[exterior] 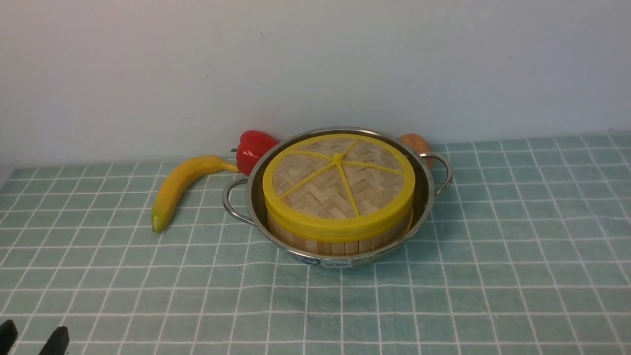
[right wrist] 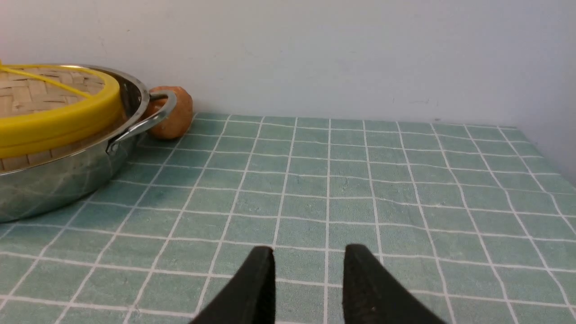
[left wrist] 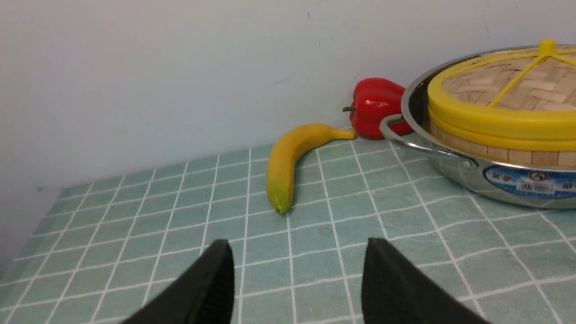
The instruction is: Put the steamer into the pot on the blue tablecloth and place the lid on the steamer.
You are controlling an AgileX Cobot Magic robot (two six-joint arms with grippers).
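Left gripper (exterior: 33, 340) low at the near left corner of the front view, only its two black fingertips in frame; in the left wrist view its jaws stand apart with nothing between them, bare cloth showing in the gap. Right gripper (right wrist: 308, 270) outside the front view; the right wrist view shows its jaws parted, holding nothing, low over the cloth and well clear of the pot.

Left to right along the wall: banana (exterior: 180, 186) with its green tip toward the camera; red bell pepper (exterior: 252, 149), just behind the pot's left handle; pot (exterior: 424, 195) on the blue tablecloth (exterior: 517, 256), holding the steamer (exterior: 340, 242), whose slatted wall rises above the pot's rim; lid (exterior: 340, 180) seated flat on the steamer, yellow rim over yellow rim; an orange-brown rounded object (exterior: 416, 143) behind the right handle, its kind unclear.

The left wrist view alone shows the blue label with a barcode on the pot's side. The right wrist view alone shows the orange-brown object touching or nearly touching the handle, and the cloth's far right corner.

The table is covered by the grid-lined cloth and backed by a plain pale wall (exterior: 315, 64).
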